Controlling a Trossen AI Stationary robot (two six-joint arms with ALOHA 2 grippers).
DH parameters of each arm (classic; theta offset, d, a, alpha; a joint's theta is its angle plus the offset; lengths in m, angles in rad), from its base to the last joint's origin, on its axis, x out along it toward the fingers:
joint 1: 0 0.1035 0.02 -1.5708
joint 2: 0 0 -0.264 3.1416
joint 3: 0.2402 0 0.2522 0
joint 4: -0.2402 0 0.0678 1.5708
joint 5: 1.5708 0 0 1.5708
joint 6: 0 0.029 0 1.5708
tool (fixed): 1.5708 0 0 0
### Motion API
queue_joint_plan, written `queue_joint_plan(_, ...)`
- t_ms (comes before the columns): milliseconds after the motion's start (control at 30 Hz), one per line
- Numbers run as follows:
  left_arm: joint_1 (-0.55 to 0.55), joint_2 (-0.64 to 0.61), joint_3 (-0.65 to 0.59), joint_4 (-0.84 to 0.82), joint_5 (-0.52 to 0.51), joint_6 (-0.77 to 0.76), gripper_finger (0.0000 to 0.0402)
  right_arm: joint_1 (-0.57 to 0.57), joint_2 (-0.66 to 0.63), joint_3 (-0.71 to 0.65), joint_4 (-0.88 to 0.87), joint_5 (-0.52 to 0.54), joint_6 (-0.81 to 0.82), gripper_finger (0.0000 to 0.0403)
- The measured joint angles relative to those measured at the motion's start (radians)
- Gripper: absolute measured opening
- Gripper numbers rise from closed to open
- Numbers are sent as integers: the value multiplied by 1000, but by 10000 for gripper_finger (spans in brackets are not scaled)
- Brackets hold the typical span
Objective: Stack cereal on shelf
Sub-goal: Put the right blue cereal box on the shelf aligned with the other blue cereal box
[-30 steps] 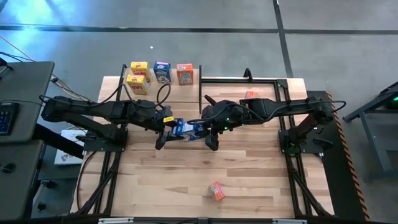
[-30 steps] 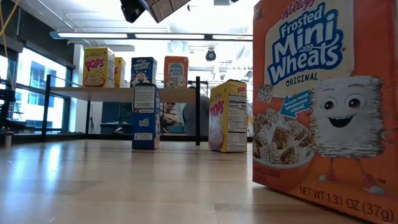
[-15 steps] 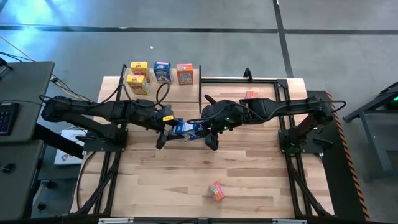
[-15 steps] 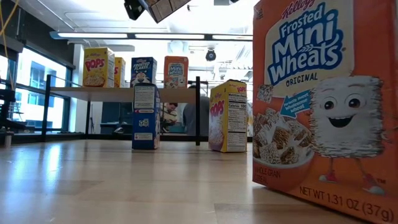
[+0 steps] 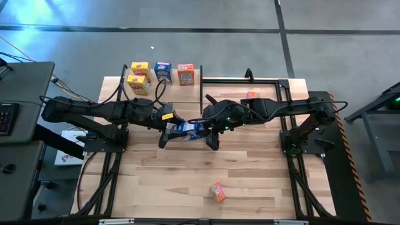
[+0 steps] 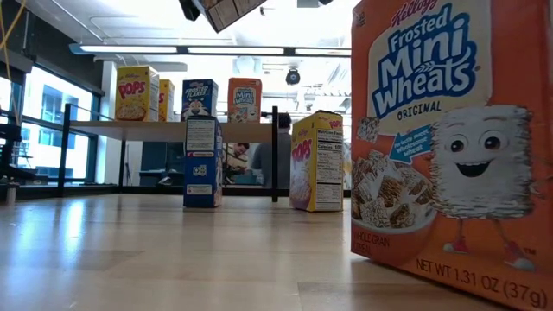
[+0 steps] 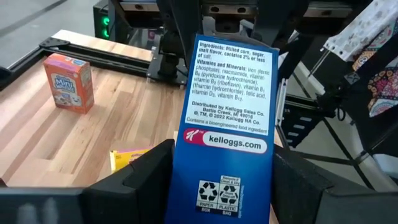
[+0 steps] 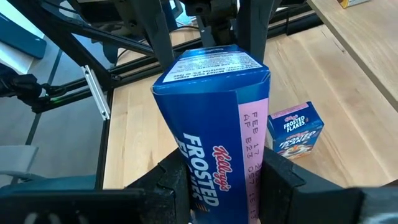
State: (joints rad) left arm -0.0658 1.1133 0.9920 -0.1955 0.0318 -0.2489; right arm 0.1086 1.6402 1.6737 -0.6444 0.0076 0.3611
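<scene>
A blue cereal box (image 5: 185,129) hangs in the air over the middle of the table, between my two grippers. My left gripper (image 5: 174,130) reaches it from the table's left and my right gripper (image 5: 202,132) from the right; only the right is shut on it. The shelf (image 6: 173,130) stands at the far left and carries two yellow boxes (image 5: 139,75), a blue box (image 5: 162,72) and an orange box (image 5: 185,74), all upright. In the low view, only the held box's end (image 6: 229,9) shows, at the top edge. My left gripper has the blue box between its two open fingers (image 7: 146,180), by the faces either side of the narrow ingredients panel (image 7: 227,155). The fingers come from the table's left, slanting slightly down. The box is clear of the table. My right gripper pinches the box's other end (image 8: 217,180) between its two fingers (image 8: 283,180), coming from the table's right and slanting down. The box points away from the fingers, its end flap (image 8: 211,62) farthest off. It is lifted clear.
Beneath the arms, a blue box (image 6: 203,161) and a yellow box (image 6: 317,161) stand upright on the table. An orange box (image 5: 252,95) stands at the far right, another (image 5: 217,192) near the front edge. A black frame (image 5: 284,94) borders the table's right.
My left gripper has tipped upward a little at the wrist while staying in place. The blue box and my right gripper have kept still.
</scene>
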Motion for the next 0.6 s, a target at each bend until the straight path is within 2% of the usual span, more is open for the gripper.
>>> queue_joint_plan(200,0,16,0,1,1,0,213,0,1,0,-2,-1,0,122)
queue_joint_plan(600,-1,41,1,10,12,42,179,0,2,-2,-23,-1,-3,122)
